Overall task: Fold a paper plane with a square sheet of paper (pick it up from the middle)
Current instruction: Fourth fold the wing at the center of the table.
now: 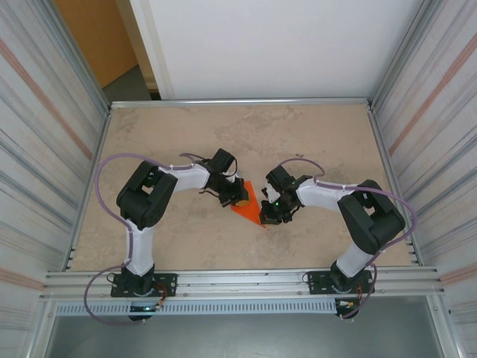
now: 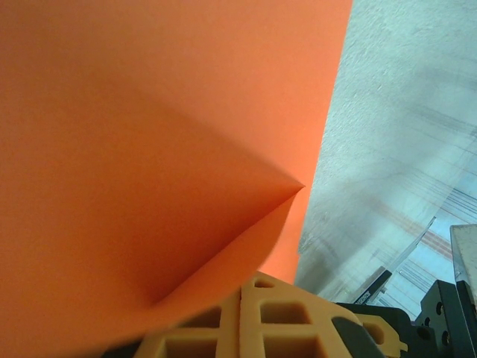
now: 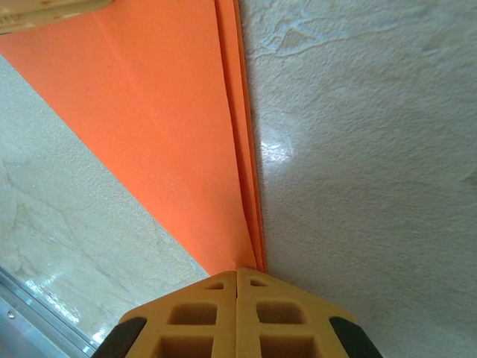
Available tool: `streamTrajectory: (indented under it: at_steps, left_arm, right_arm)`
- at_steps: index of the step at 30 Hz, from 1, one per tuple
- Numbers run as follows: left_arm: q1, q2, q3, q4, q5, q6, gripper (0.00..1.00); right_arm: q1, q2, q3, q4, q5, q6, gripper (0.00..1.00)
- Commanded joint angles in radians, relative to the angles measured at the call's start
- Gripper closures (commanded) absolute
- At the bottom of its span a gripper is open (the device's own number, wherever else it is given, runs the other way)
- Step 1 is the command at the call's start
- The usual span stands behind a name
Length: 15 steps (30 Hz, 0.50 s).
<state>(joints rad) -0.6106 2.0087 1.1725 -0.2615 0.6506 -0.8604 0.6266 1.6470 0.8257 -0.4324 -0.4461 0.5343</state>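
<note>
The square sheet of paper is now a folded orange paper plane [image 1: 248,200], a pointed triangle with creased layers, between the two arms at the table's middle. My left gripper [image 1: 238,195] is shut on its upper left edge. In the left wrist view the paper plane [image 2: 149,149] bulges up from the closed left gripper [image 2: 250,282]. My right gripper [image 1: 266,216] is shut on the pointed lower end. In the right wrist view the paper plane [image 3: 171,127] runs as stacked layers into the closed right gripper [image 3: 237,270]. A tan finger [image 3: 45,7] of the left gripper shows at its far end.
The beige table [image 1: 298,142] is bounded by metal rails, with corrugated walls on the left [image 1: 45,149] and on the right [image 1: 440,134]. The arm bases sit on the front rail [image 1: 246,280]. A purple cable [image 1: 104,186] loops off the left arm.
</note>
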Motion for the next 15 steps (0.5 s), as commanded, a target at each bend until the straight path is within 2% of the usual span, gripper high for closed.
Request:
streamTrajectory:
  at_steps: [1, 8, 15]
  left_arm:
    - [0.008, 0.081, -0.042, -0.151, -0.134, -0.006, 0.95]
    - [0.008, 0.081, -0.042, -0.151, -0.131, -0.006, 0.96]
    - [0.01, 0.081, -0.044, -0.141, -0.122, -0.002, 0.95]
  right_arm:
    - [-0.004, -0.009, -0.028, -0.06, -0.003, -0.007, 0.95]
    - [-0.005, -0.028, -0.073, -0.073, -0.007, 0.015, 0.95]
    - [-0.034, -0.12, -0.151, -0.059, -0.022, 0.054, 0.95]
